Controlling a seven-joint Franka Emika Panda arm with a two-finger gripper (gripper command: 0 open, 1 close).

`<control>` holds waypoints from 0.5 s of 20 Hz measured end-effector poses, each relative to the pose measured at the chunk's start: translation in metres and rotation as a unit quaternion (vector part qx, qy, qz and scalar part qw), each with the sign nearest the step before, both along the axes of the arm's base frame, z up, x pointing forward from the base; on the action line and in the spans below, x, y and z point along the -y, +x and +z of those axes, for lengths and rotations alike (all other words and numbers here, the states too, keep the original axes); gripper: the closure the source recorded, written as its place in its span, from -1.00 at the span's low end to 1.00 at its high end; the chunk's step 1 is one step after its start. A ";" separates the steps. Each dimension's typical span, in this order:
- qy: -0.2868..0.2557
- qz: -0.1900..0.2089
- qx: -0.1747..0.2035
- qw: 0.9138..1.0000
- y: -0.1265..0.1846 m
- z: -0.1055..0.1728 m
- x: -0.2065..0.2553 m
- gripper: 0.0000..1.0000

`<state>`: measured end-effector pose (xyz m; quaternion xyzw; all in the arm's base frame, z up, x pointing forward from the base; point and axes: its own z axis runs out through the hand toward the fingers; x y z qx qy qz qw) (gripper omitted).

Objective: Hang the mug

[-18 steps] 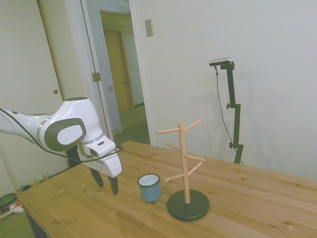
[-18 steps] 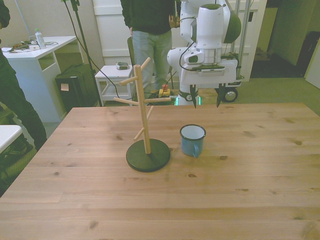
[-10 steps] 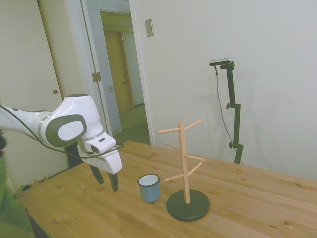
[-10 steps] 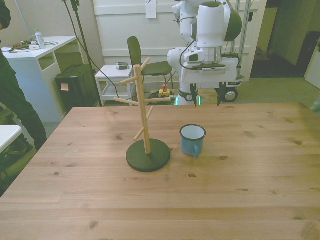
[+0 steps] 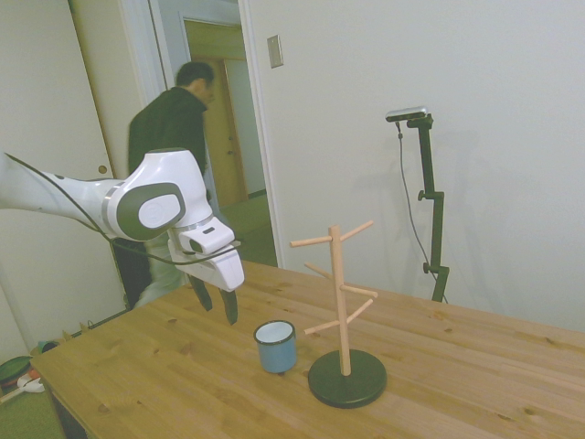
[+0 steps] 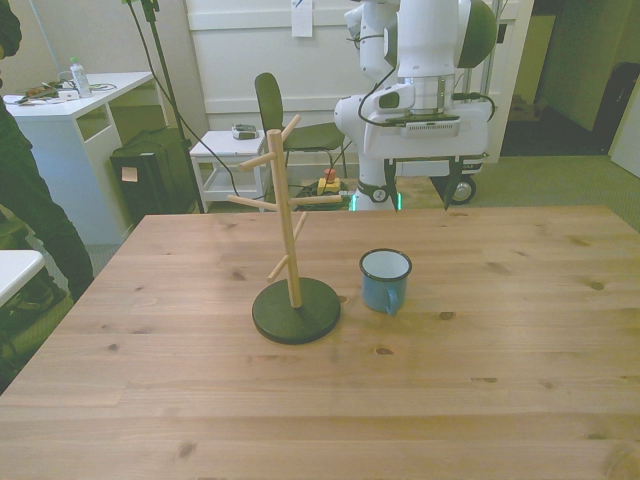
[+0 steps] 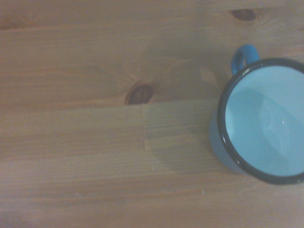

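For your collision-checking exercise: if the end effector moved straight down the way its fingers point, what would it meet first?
Probably the bare wooden table. The end effector hangs beside the mug, not over it, though depth is uncertain.

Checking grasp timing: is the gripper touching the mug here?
Apart. In the side view the gripper hangs above the table, with clear space between its fingers and the mug.

mug [image 5: 275,347]: light blue outside, dark rim, pale inside, blue handle
rack [image 5: 341,311]: pale wood post and pegs, dark round base
table [image 6: 500,380]: warm brown planks, dark knots
arm [image 5: 146,206]: white shell, grey-green joint caps
gripper [image 5: 216,303]: white body, dark fingers
person [image 5: 169,137]: dark top, dark hair
wall [image 5: 439,73]: off-white
chair [image 6: 270,100]: dark green back
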<state>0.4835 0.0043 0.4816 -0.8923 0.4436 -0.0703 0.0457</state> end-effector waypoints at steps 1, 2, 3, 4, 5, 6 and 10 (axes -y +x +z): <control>0.001 -0.006 -0.001 1.000 0.006 -0.001 0.001 -1.00; 0.000 -0.011 -0.002 1.000 0.012 -0.003 0.003 -1.00; -0.002 -0.017 -0.004 1.000 0.017 -0.005 0.006 -1.00; -0.003 -0.022 -0.006 1.000 0.021 -0.007 0.009 -1.00; -0.004 -0.027 -0.007 1.000 0.026 -0.009 0.013 -1.00; -0.005 -0.032 -0.007 0.999 0.030 -0.011 0.017 -1.00; -0.008 -0.044 -0.005 0.999 0.043 -0.020 0.029 -1.00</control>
